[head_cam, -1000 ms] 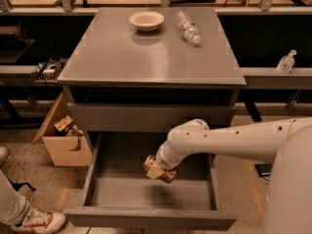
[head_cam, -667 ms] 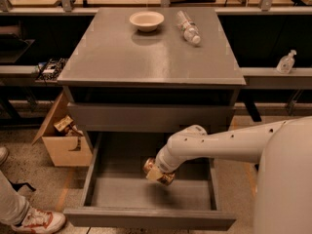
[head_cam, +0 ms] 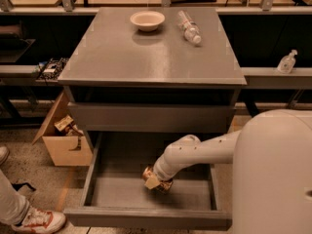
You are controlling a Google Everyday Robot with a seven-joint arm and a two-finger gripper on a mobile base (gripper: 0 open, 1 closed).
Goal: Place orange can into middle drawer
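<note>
The middle drawer (head_cam: 105, 191) of the grey cabinet is pulled out wide, a shallow grey tray with low walls. My gripper (head_cam: 155, 181) reaches down into it from the right on the white arm and is shut on the orange can (head_cam: 151, 176). The can is shiny orange-gold and tilted, held just above or at the drawer floor near its middle. The fingers largely hide behind the can and wrist.
On the cabinet top (head_cam: 146, 52) stand a cream bowl (head_cam: 147, 20) and a clear plastic bottle (head_cam: 189, 27) lying down. A cardboard box (head_cam: 63, 135) sits on the floor left of the drawer. A person's shoe (head_cam: 36, 221) is at the lower left.
The arm has lowered and drawn slightly left, carrying the can a little deeper into the drawer. The grip on the can is unchanged.
</note>
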